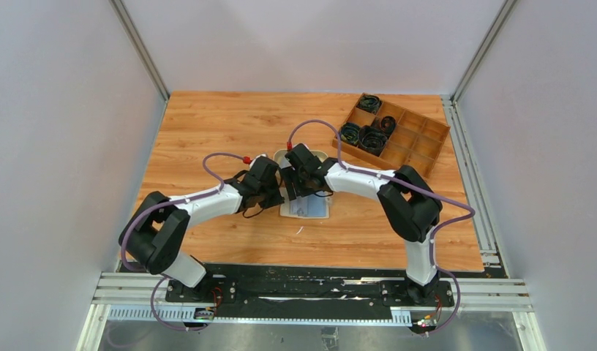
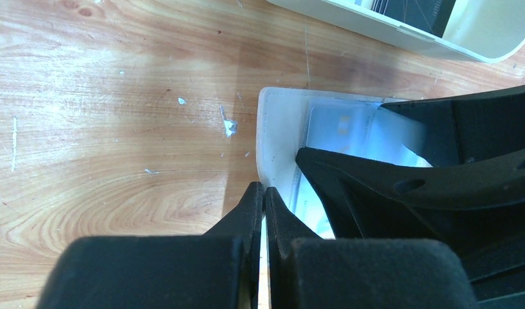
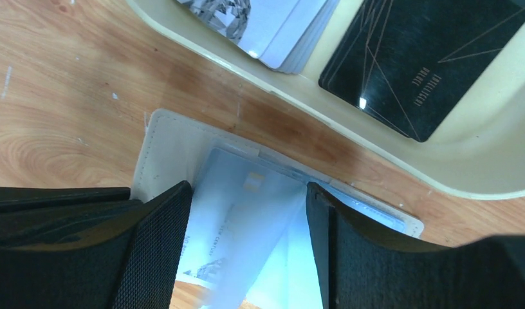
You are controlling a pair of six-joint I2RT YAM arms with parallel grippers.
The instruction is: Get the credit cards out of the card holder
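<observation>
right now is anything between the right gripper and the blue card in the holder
Nothing visible does: the right gripper, open, straddles the pale blue card, and the left gripper pinches the card holder at its edge, off to one side.

1. The card holder (image 1: 307,209) lay at the middle of the desk (image 1: 208,131), with a credit card (image 3: 247,212) in it.
2. Just behind it sat a dish (image 3: 485,167) (cards (image 3: 421,64) inside).
3. A compartment tray (image 1: 416,150) stood far right.

Cream card holder (image 3: 170,145), pale blue credit card (image 3: 247,212), black card (image 3: 427,58) with thin lines, beige dish (image 3: 440,174), wood-grain table (image 2: 118,129)
</observation>
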